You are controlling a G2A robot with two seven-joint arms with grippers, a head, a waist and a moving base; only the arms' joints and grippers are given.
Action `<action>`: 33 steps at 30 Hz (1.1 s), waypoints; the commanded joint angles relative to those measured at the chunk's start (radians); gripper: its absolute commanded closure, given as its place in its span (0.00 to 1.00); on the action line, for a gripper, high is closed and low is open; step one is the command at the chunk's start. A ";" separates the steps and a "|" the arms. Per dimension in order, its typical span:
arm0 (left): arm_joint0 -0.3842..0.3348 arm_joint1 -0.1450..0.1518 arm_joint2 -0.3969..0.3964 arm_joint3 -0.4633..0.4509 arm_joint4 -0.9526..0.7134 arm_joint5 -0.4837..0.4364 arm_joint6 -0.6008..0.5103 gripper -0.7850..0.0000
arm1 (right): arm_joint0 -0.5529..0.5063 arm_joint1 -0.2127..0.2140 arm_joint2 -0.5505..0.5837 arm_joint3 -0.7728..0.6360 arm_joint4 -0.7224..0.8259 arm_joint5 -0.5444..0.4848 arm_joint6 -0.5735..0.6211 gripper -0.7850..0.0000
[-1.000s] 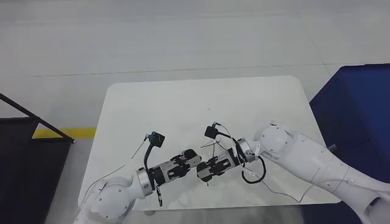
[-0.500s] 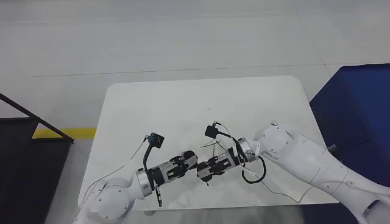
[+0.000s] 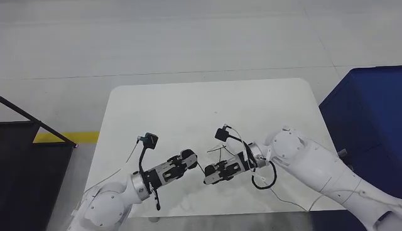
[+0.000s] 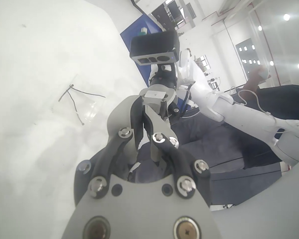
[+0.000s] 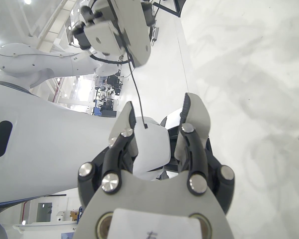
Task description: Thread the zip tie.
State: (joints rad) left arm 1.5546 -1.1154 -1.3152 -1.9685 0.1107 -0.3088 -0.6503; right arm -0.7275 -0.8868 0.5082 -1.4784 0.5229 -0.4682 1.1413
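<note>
A thin black zip tie (image 5: 137,93) hangs from my left gripper (image 5: 135,63), which is shut on its upper end. Its small head end (image 5: 145,126) sits in the gap between the fingers of my right gripper (image 5: 160,105), which is open and touches nothing. In the top view the left gripper (image 3: 190,158) and right gripper (image 3: 207,176) face each other tip to tip near the front edge of the white table (image 3: 188,105). The left gripper (image 4: 142,103) has its fingers pressed together, with the right wrist just beyond them.
A few loose black zip ties (image 4: 74,98) lie on the table beside a clear plastic scrap (image 4: 89,106), seen from above just behind the grippers (image 3: 218,148). A blue bin (image 3: 370,118) stands right of the table, and a black frame (image 3: 31,168) to its left.
My left arm has drawn back a little to the left, widening the gap between the two grippers. The right gripper has hardly moved.
</note>
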 commanded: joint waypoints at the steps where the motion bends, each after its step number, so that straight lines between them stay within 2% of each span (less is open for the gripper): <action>1: 0.002 0.002 -0.013 -0.002 -0.014 -0.001 0.002 1.00 | -0.014 0.000 0.014 -0.005 0.032 -0.037 0.007 0.00; 5: 0.009 0.006 -0.021 -0.010 -0.033 0.008 -0.031 1.00 | -0.048 0.003 0.055 -0.009 0.137 -0.134 0.031 0.00; 9: 0.016 0.010 -0.016 -0.018 -0.009 0.007 -0.064 1.00 | -0.062 0.007 0.087 0.002 0.168 -0.142 0.057 0.00; 10: 0.017 0.011 -0.012 -0.019 -0.018 0.008 -0.081 1.00 | -0.066 0.008 0.095 0.004 0.169 -0.137 0.054 0.32; 13: 0.007 0.016 -0.012 -0.022 -0.043 0.007 -0.146 1.00 | -0.076 0.009 0.108 0.012 0.156 -0.099 0.056 0.58; 19: 0.008 0.021 -0.014 -0.031 -0.062 0.011 -0.165 1.00 | -0.080 -0.006 0.099 0.003 0.126 -0.045 0.070 0.67; 23: 0.006 0.022 -0.006 -0.033 -0.063 0.016 -0.166 1.00 | -0.069 -0.021 0.091 0.007 0.087 -0.036 0.074 0.82; 25: 0.006 0.023 -0.002 -0.034 -0.065 0.020 -0.165 1.00 | -0.069 -0.027 0.091 0.009 0.081 -0.039 0.068 0.80; 27: 0.005 0.024 0.004 -0.036 -0.069 0.024 -0.171 1.00 | -0.068 -0.032 0.092 0.012 0.073 -0.038 0.070 0.87; 33: 0.003 0.026 0.018 -0.036 -0.066 0.026 -0.172 1.00 | -0.073 -0.044 0.098 0.014 0.058 -0.033 0.077 0.86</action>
State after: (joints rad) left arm 1.5582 -1.0894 -1.2992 -2.0048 0.0431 -0.2832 -0.8236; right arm -0.7993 -0.9289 0.6055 -1.4636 0.5849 -0.5030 1.2175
